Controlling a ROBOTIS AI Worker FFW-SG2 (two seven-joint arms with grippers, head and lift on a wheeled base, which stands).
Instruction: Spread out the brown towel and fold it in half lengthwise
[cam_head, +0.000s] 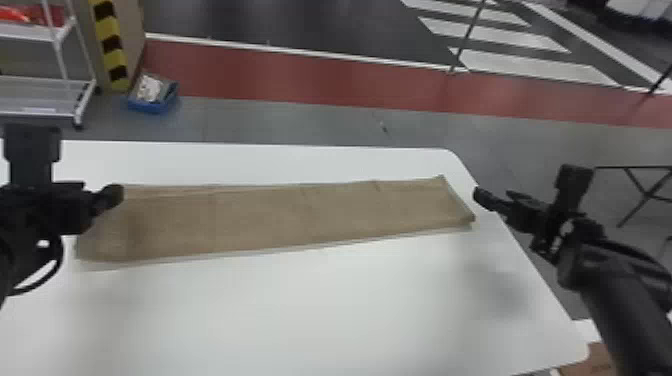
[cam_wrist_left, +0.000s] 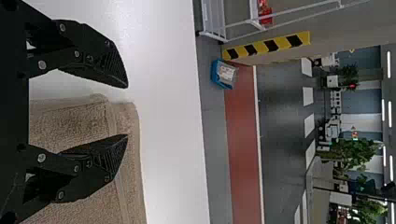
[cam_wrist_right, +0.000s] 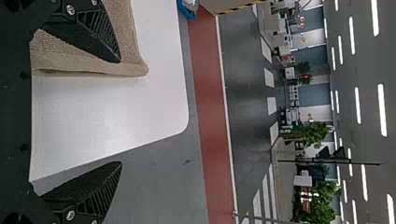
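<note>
The brown towel (cam_head: 280, 212) lies as a long, fairly flat strip across the white table, folded over, with an under layer peeking out along its near edge. At its left end my left gripper (cam_head: 112, 196) hangs above the cloth; in the left wrist view this gripper (cam_wrist_left: 127, 111) is open, towel (cam_wrist_left: 74, 126) behind the gap. My right gripper (cam_head: 480, 195) is just beyond the towel's right end, over the table's right edge. The right wrist view has that gripper (cam_wrist_right: 120, 112) wide open, a towel corner (cam_wrist_right: 135, 69) near one finger and nothing held.
The white table (cam_head: 320, 310) has a rounded far right corner and a slanting right edge below my right arm. Past it on the floor stand a blue bin (cam_head: 152, 97) and a wheeled rack (cam_head: 45, 95) at the far left. A black-legged stand (cam_head: 645, 192) is off to the right.
</note>
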